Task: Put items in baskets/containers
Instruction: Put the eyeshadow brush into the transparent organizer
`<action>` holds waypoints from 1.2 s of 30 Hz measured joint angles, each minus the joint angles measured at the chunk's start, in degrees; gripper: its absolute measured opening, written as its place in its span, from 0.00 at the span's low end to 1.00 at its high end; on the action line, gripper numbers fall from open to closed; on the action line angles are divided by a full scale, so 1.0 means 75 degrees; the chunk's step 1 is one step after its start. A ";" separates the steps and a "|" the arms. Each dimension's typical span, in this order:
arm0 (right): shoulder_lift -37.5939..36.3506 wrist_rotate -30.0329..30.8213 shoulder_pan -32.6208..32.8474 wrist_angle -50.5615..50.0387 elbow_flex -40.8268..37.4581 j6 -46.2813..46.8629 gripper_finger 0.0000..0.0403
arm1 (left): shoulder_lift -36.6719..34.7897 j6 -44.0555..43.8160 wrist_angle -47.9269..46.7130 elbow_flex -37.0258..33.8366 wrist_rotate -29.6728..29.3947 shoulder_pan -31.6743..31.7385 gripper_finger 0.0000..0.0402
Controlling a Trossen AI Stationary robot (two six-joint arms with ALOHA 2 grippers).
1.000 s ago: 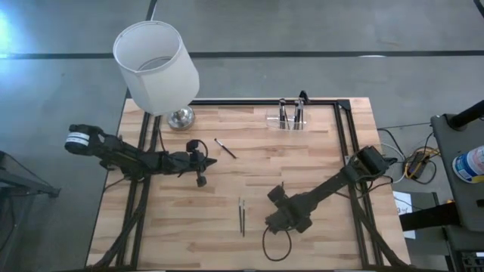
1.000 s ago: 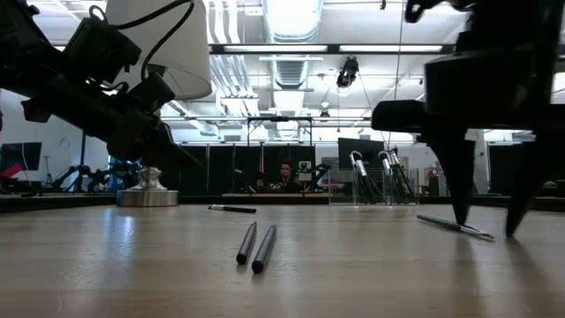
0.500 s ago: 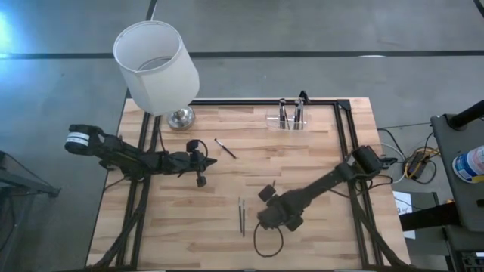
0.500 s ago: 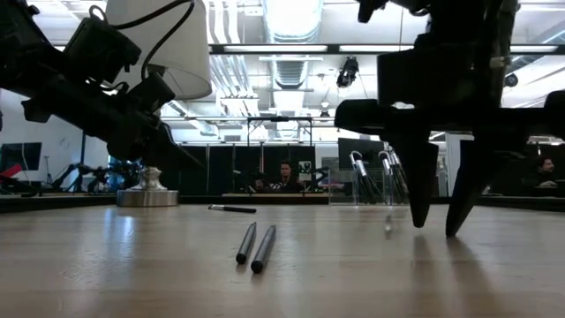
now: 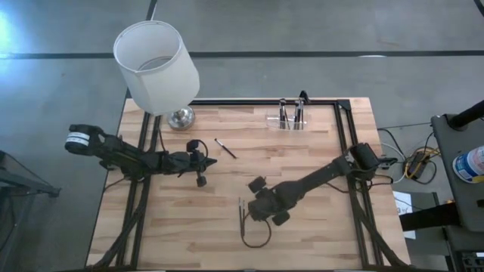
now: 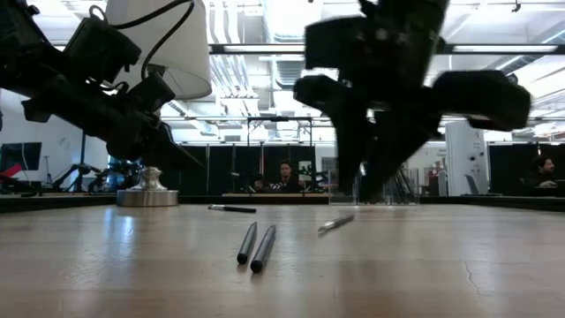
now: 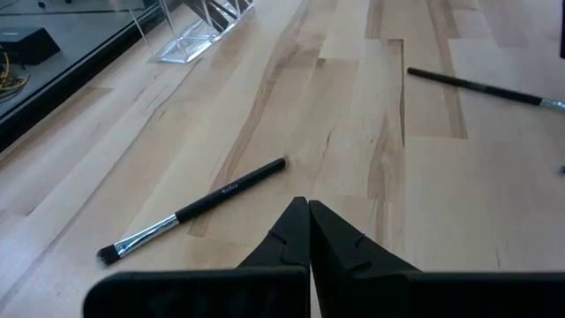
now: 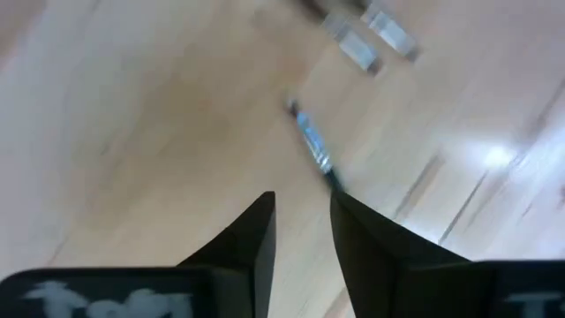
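My right gripper (image 5: 253,211) (image 8: 302,201) hangs over the table's middle near part, partly open above a thin dark stick (image 6: 335,223). Just to its left two grey pens (image 5: 241,215) (image 6: 256,246) lie side by side on the wood. A bristle-tipped brush (image 5: 224,148) (image 7: 194,209) lies flat in front of my left gripper (image 5: 210,161) (image 7: 309,208), which is shut and holds nothing, above the table's left half. The clear holder (image 5: 286,121) (image 7: 190,35) stands at the far edge with a few sticks (image 5: 291,112) upright in it. My right gripper has the stick's near end (image 8: 334,184) just below its fingertips, not held. The fingers come from above, steeply slanted. The stick slants down and away below them; I cannot tell whether its low end (image 6: 323,229) touches the table.
A lamp with a big white shade (image 5: 155,64) and a metal foot (image 5: 180,117) stands at the far left corner. A black frame rail (image 5: 344,136) runs along the far and right edges. A cable loop (image 5: 255,236) hangs near the right gripper. A person (image 6: 284,174) sits beyond the table.
My right gripper has gone toward the table's left edge and risen a little, its fingers drawn closer together. The stick, which lay flat on the table under it, has travelled along with it and is now loose below the fingers.
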 joint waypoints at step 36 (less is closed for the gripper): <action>0.2235 -0.1538 -0.1405 -0.0907 0.2702 -0.1941 0.27 | -0.0003 0.0009 -0.0081 0.0047 0.0095 0.0000 0.00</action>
